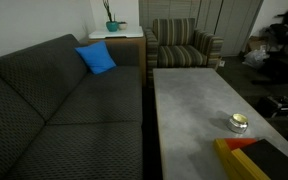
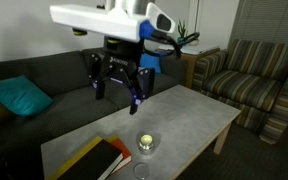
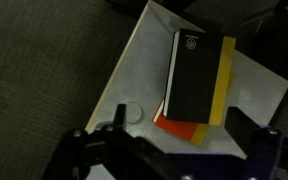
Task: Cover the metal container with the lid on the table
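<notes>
The metal container (image 1: pixel 238 123) is a small shiny round pot that stands on the grey table (image 1: pixel 189 110); it also shows in an exterior view (image 2: pixel 145 143). A pale round thing, probably the lid (image 2: pixel 139 172), lies at the table's near edge. In the wrist view a faint flat ring (image 3: pixel 127 113) lies by the table edge next to the books; it looks like that lid. My gripper (image 2: pixel 119 88) hangs open and empty well above the table, over the book end. Its two dark fingers frame the wrist view (image 3: pixel 172 140). The container does not show in the wrist view.
A stack of books (image 3: pixel 196 75), black on yellow on red, lies near the table's end (image 2: pixel 99 160) (image 1: pixel 246 160). A dark sofa (image 1: pixel 54 110) with a blue cushion (image 1: pixel 97 58) runs along the table. A striped armchair (image 1: pixel 184 45) stands beyond.
</notes>
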Robot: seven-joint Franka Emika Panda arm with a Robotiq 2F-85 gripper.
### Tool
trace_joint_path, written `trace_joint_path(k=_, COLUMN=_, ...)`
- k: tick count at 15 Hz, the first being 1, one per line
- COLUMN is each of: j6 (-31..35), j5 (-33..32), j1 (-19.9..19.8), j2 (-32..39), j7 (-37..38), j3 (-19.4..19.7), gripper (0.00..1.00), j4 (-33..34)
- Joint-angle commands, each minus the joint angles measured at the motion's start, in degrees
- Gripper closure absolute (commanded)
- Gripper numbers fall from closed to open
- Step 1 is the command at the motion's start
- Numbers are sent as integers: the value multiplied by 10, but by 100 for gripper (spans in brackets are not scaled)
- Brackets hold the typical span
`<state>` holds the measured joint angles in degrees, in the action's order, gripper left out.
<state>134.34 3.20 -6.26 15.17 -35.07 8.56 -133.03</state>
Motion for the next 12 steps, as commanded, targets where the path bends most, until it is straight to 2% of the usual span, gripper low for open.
trace_joint_path(k=1, j6=60, j5=23, j1=-38, j2=103, j7=-31, j3=-40, gripper=0, j4=27)
trace_joint_path(k=2, j6=39, j5=36, j1=-53, j2=140, j7=-42, j3=-56, gripper=0, j4=52)
trace_joint_path(k=3, j6=14, j5=64, j1=-80, j2=167, j7=-89, j3=-84, gripper=0, j4=72)
trace_joint_path(k=4, j6=40, j5=19, j1=-52, j2=106, j7=-25, j3=-60, gripper=0, j4=23)
trace_joint_path(k=6, j6=38, j5=40, j1=-72, j2=157, j7=-57, j3=-82, gripper=0, j4=51)
trace_joint_path(k=8, j6=36, j5=41, j1=-79, j2=175, j7=-62, j3=-87, gripper=0, j4=65)
trace_joint_path(k=10, j6=65, j5=26, j1=-63, j2=158, j7=-33, j3=-77, gripper=0, j4=54)
trace_joint_path(k=12, j6=102, j5=9, j1=-41, j2=181, j7=34, j3=-63, gripper=0, j4=68)
